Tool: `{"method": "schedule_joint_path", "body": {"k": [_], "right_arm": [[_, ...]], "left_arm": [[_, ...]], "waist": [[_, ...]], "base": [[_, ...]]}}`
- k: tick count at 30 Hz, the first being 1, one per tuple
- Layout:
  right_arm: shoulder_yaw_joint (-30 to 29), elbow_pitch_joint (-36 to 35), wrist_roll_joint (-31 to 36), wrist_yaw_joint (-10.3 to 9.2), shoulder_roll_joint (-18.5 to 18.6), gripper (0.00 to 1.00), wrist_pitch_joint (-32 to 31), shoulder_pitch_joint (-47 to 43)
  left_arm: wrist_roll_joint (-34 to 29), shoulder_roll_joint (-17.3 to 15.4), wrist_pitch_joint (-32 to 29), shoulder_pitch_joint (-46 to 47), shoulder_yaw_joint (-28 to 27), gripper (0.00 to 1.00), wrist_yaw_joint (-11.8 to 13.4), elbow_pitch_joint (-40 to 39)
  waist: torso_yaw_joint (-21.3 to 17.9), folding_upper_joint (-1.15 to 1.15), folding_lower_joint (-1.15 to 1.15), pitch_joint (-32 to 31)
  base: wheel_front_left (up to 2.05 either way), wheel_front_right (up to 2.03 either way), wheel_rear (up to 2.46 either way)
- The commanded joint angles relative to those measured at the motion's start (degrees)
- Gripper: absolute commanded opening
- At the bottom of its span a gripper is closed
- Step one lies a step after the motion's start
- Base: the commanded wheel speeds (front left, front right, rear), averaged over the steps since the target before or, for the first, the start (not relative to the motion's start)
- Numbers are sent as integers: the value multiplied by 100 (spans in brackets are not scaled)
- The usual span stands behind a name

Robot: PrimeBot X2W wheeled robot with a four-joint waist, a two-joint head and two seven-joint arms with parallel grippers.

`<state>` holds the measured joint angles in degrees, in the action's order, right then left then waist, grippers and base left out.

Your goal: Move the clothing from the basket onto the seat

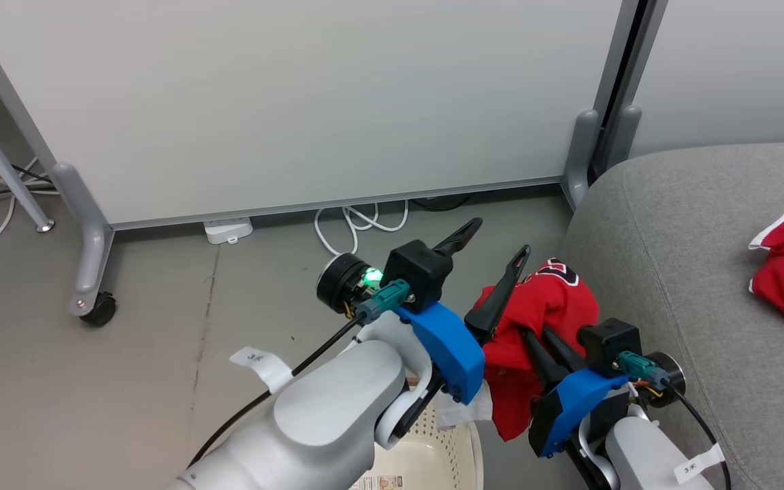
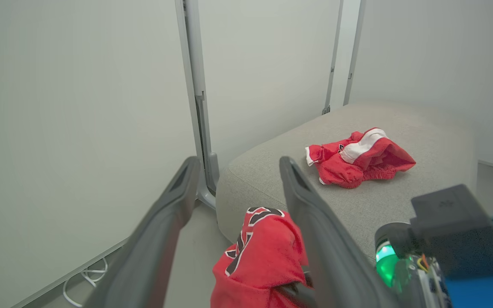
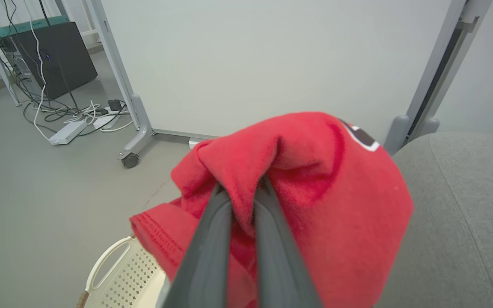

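Fabric bunches in the right end effector, whose two dark prongs are pinched together on a red jersey with black-and-white lettering. That jersey hangs in the air just beside the rounded edge of the grey seat. The left end effector is spread wide and grips nothing; one finger crosses the jersey's side away from the seat. Another red garment with white trim lies crumpled on the seat. The cream perforated basket sits on the floor near the seat's edge.
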<state>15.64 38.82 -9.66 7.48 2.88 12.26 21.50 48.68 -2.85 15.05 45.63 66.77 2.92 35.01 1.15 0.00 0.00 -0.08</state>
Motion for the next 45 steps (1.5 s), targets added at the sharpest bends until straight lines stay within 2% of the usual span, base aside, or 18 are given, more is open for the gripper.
{"method": "schedule_joint_path", "body": {"k": [1, 2, 4, 9, 20, 25, 34, 45], "right_arm": [[-36, -33, 23, 3, 1, 0, 47, 36], [-36, -33, 23, 3, 1, 0, 47, 36], [-92, -53, 29, 3, 1, 0, 49, -15], [-198, -88, 59, 3, 1, 0, 65, -66], [-306, -213, 160, 3, 1, 0, 35, -86], [-372, -256, 164, 3, 1, 0, 33, -134], [-388, -270, 133, 3, 1, 0, 7, -160], [-427, -314, 155, 3, 2, 0, -9, -163]], "left_arm": [[-163, -28, 17, -203, -220, 100, 10, -15], [-163, -28, 17, -203, -220, 100, 10, -15], [-498, -108, 16, -529, -619, 100, -26, -139], [-1010, -228, 17, -1032, -1129, 100, -96, -354], [-2277, -525, 18, -2542, -2537, 100, -503, -1161], [-2678, -523, 17, -3044, -3056, 100, -723, -1403], [-3080, -304, 18, -3409, -3609, 100, -952, -1470], [-3315, -157, 17, -3466, -3836, 100, -1046, -1422]], "waist": [[12, 0, 0, 12], [12, 0, 0, 12], [45, 0, 0, 32], [99, 0, 0, 51], [108, 0, 0, 97], [141, 0, 0, 114], [167, 0, 0, 90], [96, 0, 0, 106]], "base": [[0, 0, 0], [0, 0, 0], [0, 0, 0], [0, 0, 0], [0, 0, 0], [0, 0, 0], [0, 0, 0], [0, 0, 0]]}}
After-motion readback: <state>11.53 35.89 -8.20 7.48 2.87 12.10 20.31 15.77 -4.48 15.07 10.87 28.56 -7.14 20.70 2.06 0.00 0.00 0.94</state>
